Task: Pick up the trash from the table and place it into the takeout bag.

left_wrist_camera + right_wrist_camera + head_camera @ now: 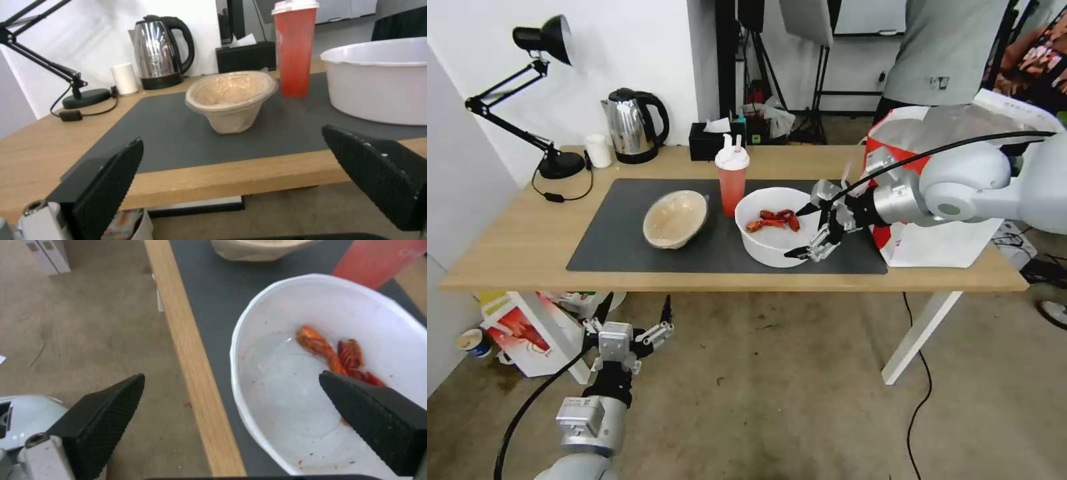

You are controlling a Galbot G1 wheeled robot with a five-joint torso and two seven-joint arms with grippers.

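White plastic bowl (774, 230): sits on the dark grey mat (627, 233), right at the right gripper (804, 231); red crayfish shells (774, 220) lie inside it, on the side away from the bench's front edge.
Right gripper: reaches in from the bag side at the bowl's rim, fingers spread wide apart. In the right wrist view one finger (373, 413) hangs over the bowl's inside and the other (104, 413) out past the bench's front edge, so the near wall of the bowl (249, 386) lies between them. Whether either finger touches the rim is hard to tell.
Red drink cup (732, 180): upright with its white lid on, just beyond the bowl from the right gripper, close beside the rim.
Beige paper bowl (675, 219): on the mat on the far side of the white bowl from the right gripper, standing on its base with its opening facing up; in the left wrist view (230, 100) it lies straight ahead of the left gripper.
Takeout bag (940, 200): stands open on the bench (514, 247) behind the right gripper's wrist, silver lining showing, partly hidden by the arm.
Left gripper (634, 313): in front of the bench's front edge, a little above the height of the top, fingers apart, holding nothing.
Farther back: black tissue box (715, 140), steel kettle (634, 125), small white cup (599, 151) and black desk lamp (534, 93) along the bench's rear edge, well apart from both grippers.
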